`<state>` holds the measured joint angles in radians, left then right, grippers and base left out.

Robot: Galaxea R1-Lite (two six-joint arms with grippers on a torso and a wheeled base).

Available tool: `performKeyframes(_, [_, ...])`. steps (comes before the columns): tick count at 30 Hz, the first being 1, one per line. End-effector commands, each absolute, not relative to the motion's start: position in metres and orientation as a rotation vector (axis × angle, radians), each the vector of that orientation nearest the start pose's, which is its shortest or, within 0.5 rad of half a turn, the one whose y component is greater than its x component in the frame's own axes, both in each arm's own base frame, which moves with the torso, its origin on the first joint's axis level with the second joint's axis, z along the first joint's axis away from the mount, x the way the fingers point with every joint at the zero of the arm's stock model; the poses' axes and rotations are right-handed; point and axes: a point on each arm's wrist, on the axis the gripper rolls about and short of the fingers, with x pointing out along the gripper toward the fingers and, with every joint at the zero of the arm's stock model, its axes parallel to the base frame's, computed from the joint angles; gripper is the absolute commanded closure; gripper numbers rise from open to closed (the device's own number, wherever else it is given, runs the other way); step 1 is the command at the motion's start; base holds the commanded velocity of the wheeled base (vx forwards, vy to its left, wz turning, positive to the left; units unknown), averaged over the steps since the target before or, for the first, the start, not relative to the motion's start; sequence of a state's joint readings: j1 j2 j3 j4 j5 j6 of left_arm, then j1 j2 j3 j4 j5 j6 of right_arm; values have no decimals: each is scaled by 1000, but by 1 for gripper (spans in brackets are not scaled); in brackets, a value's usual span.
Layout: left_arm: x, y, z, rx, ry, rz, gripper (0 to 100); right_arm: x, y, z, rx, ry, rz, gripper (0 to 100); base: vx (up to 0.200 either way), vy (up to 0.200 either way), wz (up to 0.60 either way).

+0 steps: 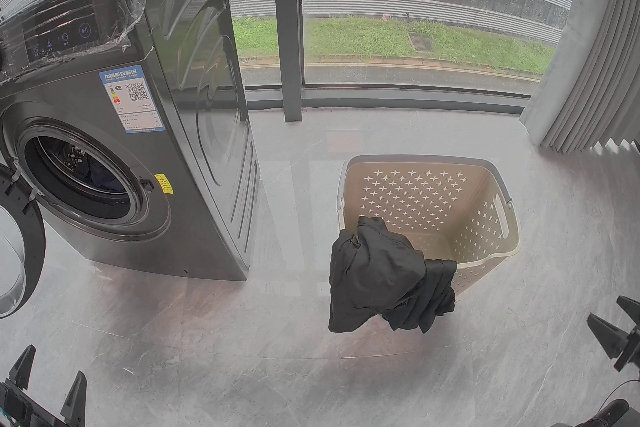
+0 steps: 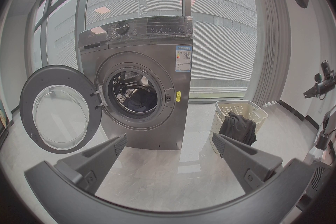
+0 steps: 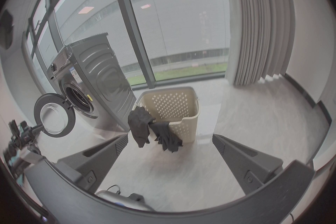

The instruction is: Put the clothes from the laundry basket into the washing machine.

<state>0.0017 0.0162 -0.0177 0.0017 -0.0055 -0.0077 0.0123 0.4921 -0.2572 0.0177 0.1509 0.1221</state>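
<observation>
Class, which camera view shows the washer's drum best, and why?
The left wrist view: it faces the open drum head-on, with dark cloth inside. The head view sees it at a slant; the right wrist view shows it far off and sideways.

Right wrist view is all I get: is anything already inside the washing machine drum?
Observer: Yes. The left wrist view looks straight into the washing machine, and dark clothing lies in the drum.
Operator: Is more laundry down in the basket?
Observer: From the head view, the laundry basket floor looks bare. The black garment hangs over its near rim.
Operator: Is the left end effector ready?
Observer: The left end effector is open and empty, low and facing the machine's front.
</observation>
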Motion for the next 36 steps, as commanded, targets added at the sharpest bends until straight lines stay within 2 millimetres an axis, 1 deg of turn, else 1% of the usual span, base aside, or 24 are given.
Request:
performKeyframes(1, [-23,0,75,-8,3,-3,0,106,15,134,249,616,246,0,0,0,0])
performKeyframes(6, [-23,0,75,-8,3,-3,0,127,28,123,216,660,308,0,0,0,0])
performKeyframes(11, [-23,0,75,-9,3,-3,0,149,39,116,183,722,301,0,0,0,0])
performKeyframes(18, [-23,0,75,-15,3,-5,0,177,54,96,159,778,321,0,0,0,0])
performKeyframes(24, [-23,0,75,-20,3,-5,0,190,60,87,180,774,324,0,0,0,0])
performKeyframes(30, [-23,0,75,-18,3,-5,0,197,65,82,185,773,332,0,0,-200,0])
performKeyframes(36, [-23,0,75,-17,3,-5,0,210,70,76,189,792,328,0,0,0,0])
